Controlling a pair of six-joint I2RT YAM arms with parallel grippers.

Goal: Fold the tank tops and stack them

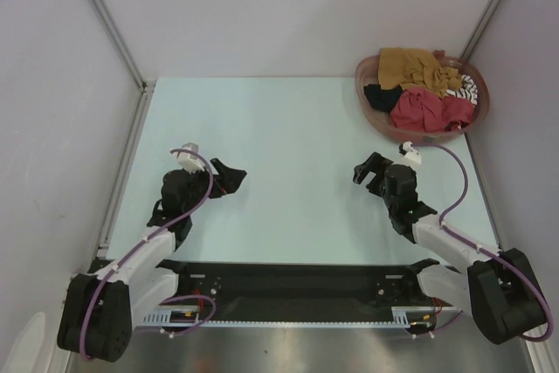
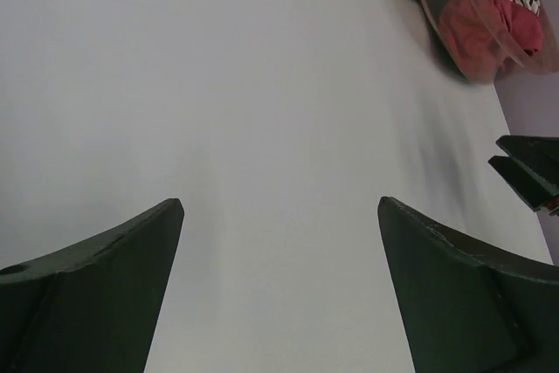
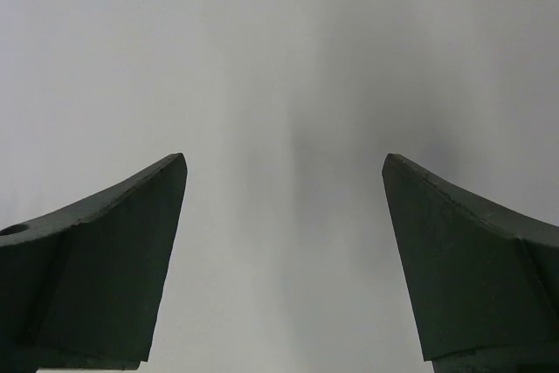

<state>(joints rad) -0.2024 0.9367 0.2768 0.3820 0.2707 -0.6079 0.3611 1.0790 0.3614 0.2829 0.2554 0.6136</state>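
Top external: crumpled tank tops (image 1: 421,107) heaped in oval plastic basket (image 1: 369,108).

The pale table (image 1: 297,128) has a smooth, plain top. Only a pinkish-brown oval basket (image 1: 432,137) rests directly on it, at the far right corner, close to the walls.

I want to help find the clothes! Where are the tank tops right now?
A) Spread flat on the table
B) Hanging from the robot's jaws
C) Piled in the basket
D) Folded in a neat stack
C: the dark red tank top, the mustard-brown tank top, the black one and the striped one all lie crumpled together inside the basket at the table's far right corner.
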